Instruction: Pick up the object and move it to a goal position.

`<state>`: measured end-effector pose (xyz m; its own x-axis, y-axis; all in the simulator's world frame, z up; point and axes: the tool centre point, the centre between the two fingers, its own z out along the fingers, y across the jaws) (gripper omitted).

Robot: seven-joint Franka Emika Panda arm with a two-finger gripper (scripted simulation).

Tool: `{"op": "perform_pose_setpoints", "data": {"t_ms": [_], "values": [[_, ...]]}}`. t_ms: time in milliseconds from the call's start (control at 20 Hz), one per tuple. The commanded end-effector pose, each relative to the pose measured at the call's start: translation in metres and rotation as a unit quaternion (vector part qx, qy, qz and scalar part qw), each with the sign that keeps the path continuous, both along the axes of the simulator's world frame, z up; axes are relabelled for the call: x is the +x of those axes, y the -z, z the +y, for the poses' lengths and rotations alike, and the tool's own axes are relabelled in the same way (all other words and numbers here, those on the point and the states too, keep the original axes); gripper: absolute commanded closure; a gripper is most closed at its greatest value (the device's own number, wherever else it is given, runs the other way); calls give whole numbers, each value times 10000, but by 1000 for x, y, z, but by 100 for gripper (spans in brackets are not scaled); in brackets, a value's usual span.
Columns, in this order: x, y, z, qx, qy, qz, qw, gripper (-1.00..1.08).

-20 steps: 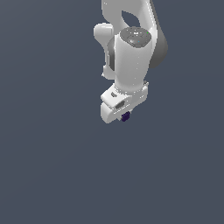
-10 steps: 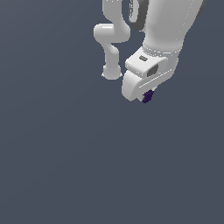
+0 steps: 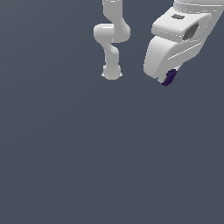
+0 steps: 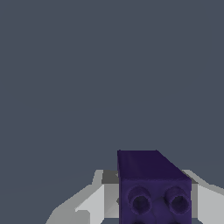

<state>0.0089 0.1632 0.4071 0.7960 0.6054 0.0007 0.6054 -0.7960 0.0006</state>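
Hanging high at the exterior view's right, the hand [image 3: 168, 81] grips the purple studded block [image 4: 151, 188].

text: none readable | labels: none | numbers: none

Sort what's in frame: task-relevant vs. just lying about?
Belongs to the job:
- dark purple block, studded like a toy brick, seen at the gripper's tip in the exterior view
- gripper, shut on the block, fingers either side

Lying about:
- nothing loose in either view; only the plain grey floor
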Motion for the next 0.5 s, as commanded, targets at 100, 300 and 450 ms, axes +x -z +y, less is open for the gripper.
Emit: {"op": "perform_pose_setpoints", "data": {"t_ms": [100,300,450], "values": [[0,-16,10,-1,5,5,10000,108],[1,-23,15,-1,5,5,10000,108],[1,-24,16,-1,5,5,10000,108]]}}
